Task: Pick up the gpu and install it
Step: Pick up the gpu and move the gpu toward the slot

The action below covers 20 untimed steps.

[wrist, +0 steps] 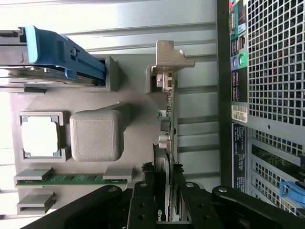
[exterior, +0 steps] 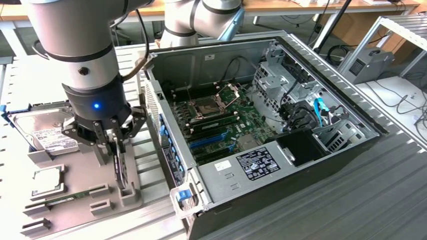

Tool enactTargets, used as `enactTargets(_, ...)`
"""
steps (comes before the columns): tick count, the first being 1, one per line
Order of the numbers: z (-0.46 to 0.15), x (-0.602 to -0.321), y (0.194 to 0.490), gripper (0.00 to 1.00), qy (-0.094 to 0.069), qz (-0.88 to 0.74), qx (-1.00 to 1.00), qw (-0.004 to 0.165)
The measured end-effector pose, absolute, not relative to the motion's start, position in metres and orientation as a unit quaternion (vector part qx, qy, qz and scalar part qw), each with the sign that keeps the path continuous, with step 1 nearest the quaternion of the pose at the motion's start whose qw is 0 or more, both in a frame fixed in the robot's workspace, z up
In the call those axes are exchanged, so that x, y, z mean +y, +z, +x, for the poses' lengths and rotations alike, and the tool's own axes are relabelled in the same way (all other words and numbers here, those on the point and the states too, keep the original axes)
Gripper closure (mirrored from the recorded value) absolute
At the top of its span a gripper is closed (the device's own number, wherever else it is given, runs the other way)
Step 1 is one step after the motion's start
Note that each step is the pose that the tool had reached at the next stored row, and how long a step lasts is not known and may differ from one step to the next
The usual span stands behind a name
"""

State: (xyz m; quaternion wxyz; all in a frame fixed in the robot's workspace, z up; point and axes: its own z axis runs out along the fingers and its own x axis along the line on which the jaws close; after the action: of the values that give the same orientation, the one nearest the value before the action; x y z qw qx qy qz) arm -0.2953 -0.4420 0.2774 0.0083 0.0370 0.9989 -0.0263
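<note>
- Wrist view: gripper point(wrist: 162, 191) pinched narrow onto the edge of the gpu point(wrist: 167, 129), which stands on edge in the grey fixture point(wrist: 138, 119) beside the PC case point(wrist: 267, 57)
- Thin edge hold: card may tilt or slip
- Bracket point(wrist: 167, 59) sits against a fixture post, so a skewed pull could snag it

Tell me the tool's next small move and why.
Probably a short lift straight up. The tool looks closed on the gpu, which stands on edge in its slot in the grey holder, beside the open computer case. A vertical pull should free the card without scraping the slot walls.
</note>
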Motion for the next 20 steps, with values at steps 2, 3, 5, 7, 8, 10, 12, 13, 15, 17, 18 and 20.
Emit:
enactTargets(2,-0.2953,-0.442,0.278,0.74,-0.026,0.037,0.999,0.008)
enactTargets(3,-0.2953,-0.442,0.2784,0.74,-0.026,0.037,0.999,0.008)
enactTargets(5,-0.2953,-0.442,0.2792,0.74,-0.026,0.037,0.999,0.008)
enactTargets(7,-0.2953,-0.442,0.2797,0.74,-0.026,0.037,0.999,0.008)
enactTargets(8,-0.2953,-0.442,0.2799,0.74,-0.026,0.037,0.999,0.008)
enactTargets(10,-0.2953,-0.442,0.2805,0.74,-0.026,0.037,0.999,0.008)
enactTargets(12,-0.2953,-0.442,0.2811,0.74,-0.026,0.037,0.999,0.008)
enactTargets(13,-0.2953,-0.442,0.2813,0.74,-0.026,0.037,0.999,0.008)
enactTargets(15,-0.2953,-0.442,0.2819,0.74,-0.026,0.037,0.999,0.008)
enactTargets(17,-0.2953,-0.442,0.2826,0.74,-0.026,0.037,0.999,0.008)
enactTargets(18,-0.2953,-0.442,0.2828,0.74,-0.026,0.037,0.999,0.008)
enactTargets(20,-0.2953,-0.442,0.2834,0.74,-0.026,0.037,0.999,0.008)
